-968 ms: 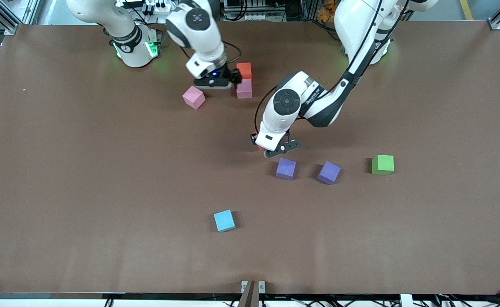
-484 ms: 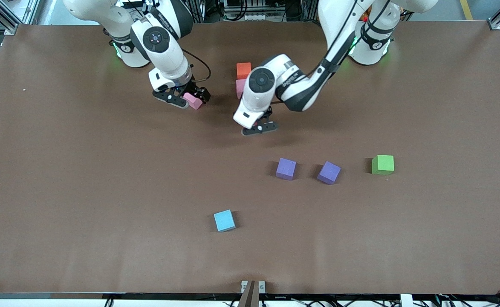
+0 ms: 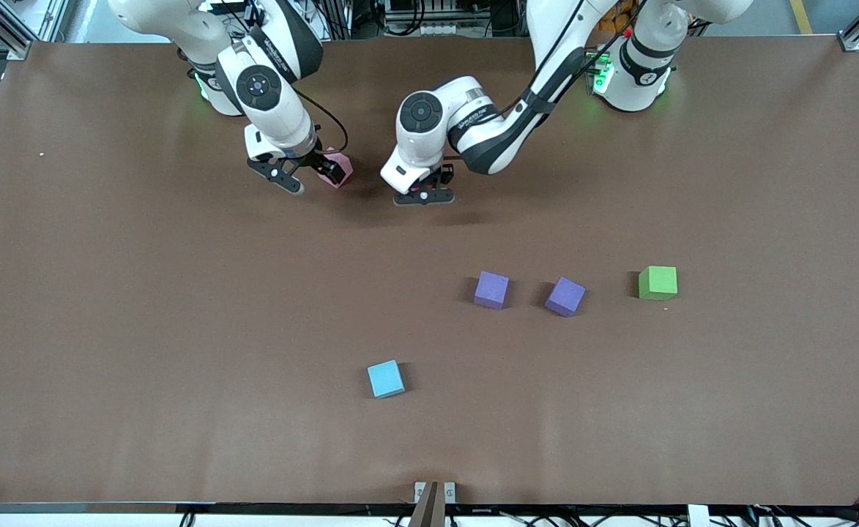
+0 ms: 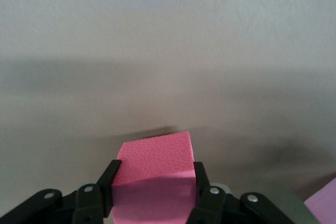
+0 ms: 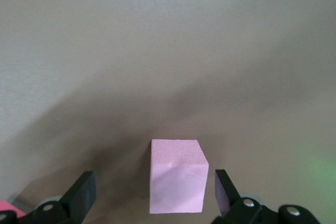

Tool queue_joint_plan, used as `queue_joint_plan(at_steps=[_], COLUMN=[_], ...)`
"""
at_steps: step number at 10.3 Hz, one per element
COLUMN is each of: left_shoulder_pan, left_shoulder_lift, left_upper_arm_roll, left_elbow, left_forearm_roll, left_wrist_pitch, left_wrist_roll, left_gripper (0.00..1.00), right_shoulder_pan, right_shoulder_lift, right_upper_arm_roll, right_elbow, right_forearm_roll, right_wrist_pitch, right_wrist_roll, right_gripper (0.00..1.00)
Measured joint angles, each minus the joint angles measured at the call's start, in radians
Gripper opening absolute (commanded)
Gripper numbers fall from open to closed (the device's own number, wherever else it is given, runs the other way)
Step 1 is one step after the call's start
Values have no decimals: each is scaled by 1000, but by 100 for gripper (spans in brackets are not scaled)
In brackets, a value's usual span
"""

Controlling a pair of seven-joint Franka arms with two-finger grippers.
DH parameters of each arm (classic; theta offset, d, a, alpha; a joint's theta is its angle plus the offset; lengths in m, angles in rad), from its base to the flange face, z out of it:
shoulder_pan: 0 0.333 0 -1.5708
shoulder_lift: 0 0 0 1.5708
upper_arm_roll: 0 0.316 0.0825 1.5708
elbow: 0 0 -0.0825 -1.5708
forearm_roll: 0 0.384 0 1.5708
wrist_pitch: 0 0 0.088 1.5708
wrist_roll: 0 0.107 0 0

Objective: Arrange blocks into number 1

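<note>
A pink block (image 4: 155,169) is clamped in the downward-pointing left gripper (image 3: 424,192) above the table (image 3: 180,307). A light pink block (image 5: 177,176) is below the spread right gripper (image 3: 303,174), untouched.

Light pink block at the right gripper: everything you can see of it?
The light pink block is a small matte cube, foam-like, with a finely grained surface and crisp edges. It sits flat on the brown table, toward the right arm's end. The right gripper is open above it, its fingers not yet down at its sides. Only the table touches it.
</note>
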Motion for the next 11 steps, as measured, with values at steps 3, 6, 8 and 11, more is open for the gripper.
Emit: queue_joint_plan(at_steps=[3,6,8,11], left_shoulder_pan=[-17,-18,-18,-18], left_shoulder_lift=[9,16,16,16], left_upper_arm_roll=[-18,-27,-34,-42], left_elbow=[-11,-26,-27,-27], left_forearm_roll=[64,107,112,131], left_wrist_pitch=[0,2,12,17], left_wrist_roll=[-19,-39,-39,-39], left_gripper=[0,0,17,100], right_shoulder_pan=[0,3,13,50], right_shoulder_lift=[7,65,105,114], right_upper_arm_roll=[2,6,9,14], right_elbow=[-31,-37,-38,-38], right_forearm_roll=[0,2,2,3], right_wrist_pitch=[15,86,124,128], right_wrist_roll=[6,7,7,8], right_gripper=[100,100,100,100])
